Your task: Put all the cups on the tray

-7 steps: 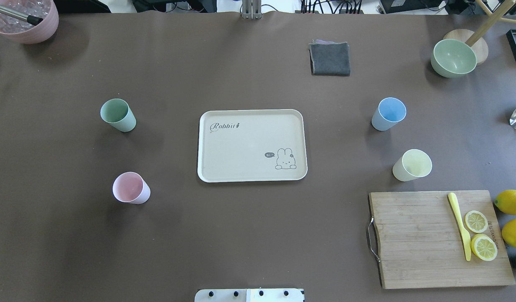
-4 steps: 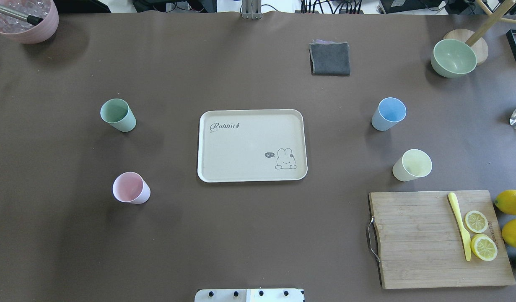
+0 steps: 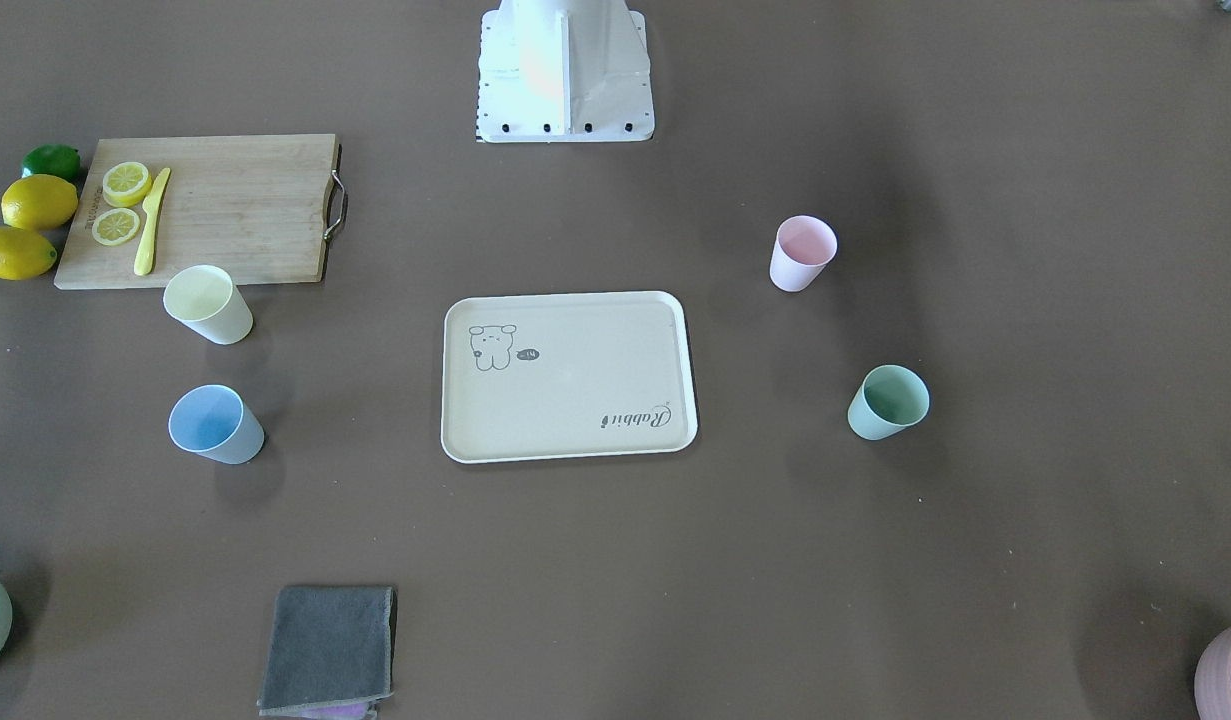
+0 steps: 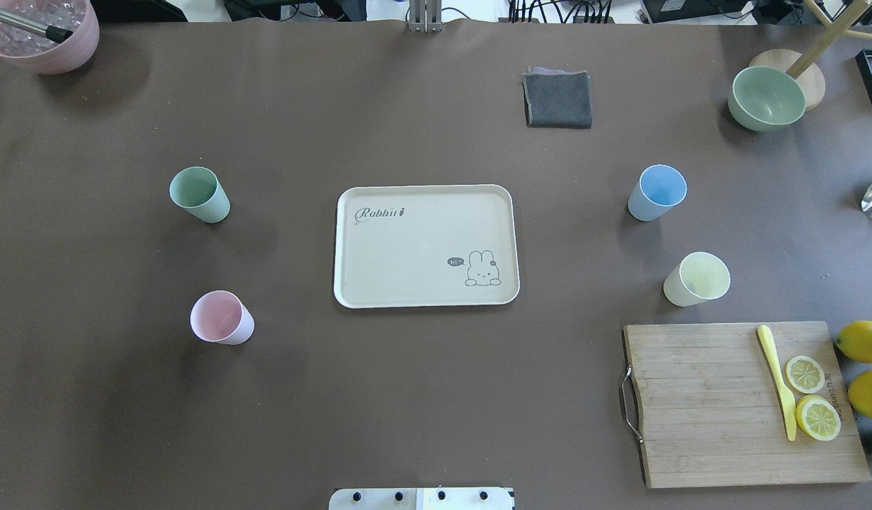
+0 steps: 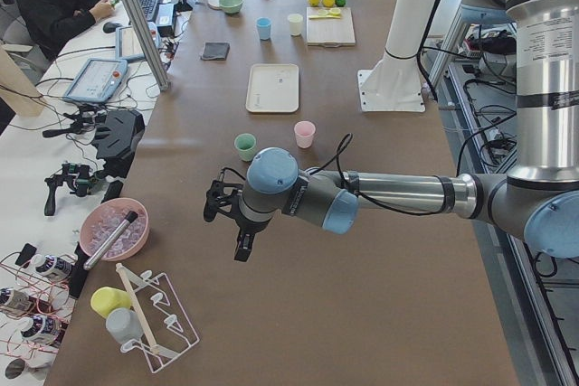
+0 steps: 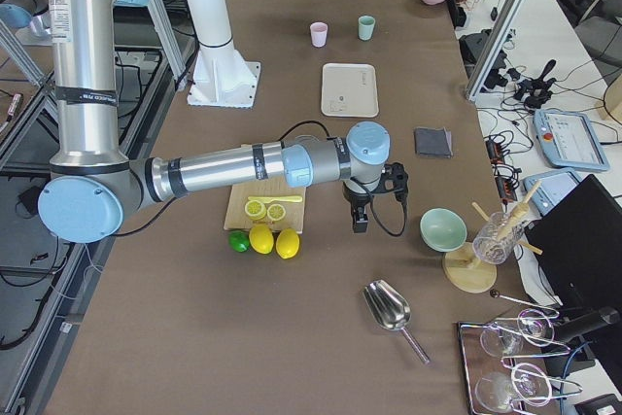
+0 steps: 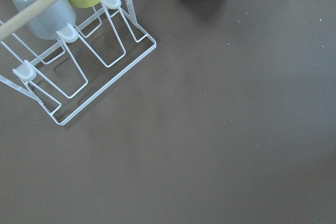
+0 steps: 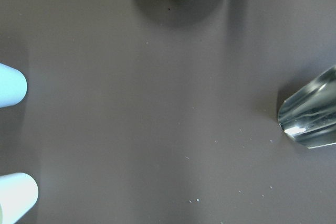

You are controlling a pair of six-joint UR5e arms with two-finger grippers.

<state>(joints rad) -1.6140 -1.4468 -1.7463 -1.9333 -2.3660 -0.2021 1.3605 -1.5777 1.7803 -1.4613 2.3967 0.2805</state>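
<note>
– While the tray [image 4: 407, 244] lies between green cup [image 4: 199, 194], pink cup [image 4: 221, 317], blue cup [image 4: 657, 192] and yellow cup [image 4: 696, 279], where are jaws held?
– At opposite worktop [image 4: 421, 397] ends, left jaws and right jaws are held well apart from it; both are wide open.

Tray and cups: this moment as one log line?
tray: empty | off tray: green cup, pink cup, blue cup, yellow cup
</note>
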